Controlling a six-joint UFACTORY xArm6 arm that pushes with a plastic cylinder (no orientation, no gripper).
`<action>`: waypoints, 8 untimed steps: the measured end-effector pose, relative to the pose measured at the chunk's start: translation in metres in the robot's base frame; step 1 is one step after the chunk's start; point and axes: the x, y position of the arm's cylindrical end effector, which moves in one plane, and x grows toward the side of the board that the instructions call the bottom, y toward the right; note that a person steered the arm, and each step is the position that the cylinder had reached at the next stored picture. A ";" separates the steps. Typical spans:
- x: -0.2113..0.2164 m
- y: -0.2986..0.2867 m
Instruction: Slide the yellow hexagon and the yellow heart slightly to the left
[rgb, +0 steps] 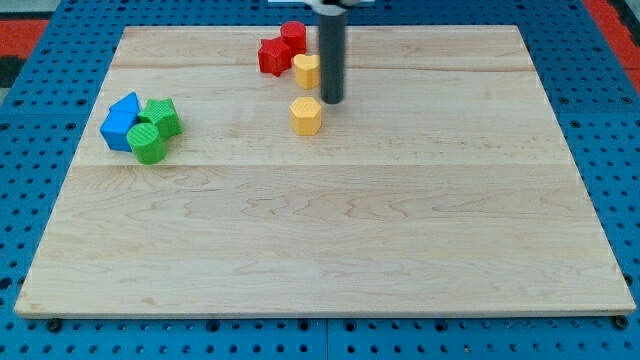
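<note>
yellow hexagon (306, 115) just lower-left of my tip (331, 101), yellow heart (306, 70) touching rod's left

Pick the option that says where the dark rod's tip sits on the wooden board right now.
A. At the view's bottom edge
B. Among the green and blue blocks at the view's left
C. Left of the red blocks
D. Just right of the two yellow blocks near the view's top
D: my tip sits just to the view's right of the yellow heart and up and right of the yellow hexagon, far from the green and blue cluster.
</note>
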 end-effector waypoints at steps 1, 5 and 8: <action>0.031 -0.006; -0.052 0.048; -0.058 -0.023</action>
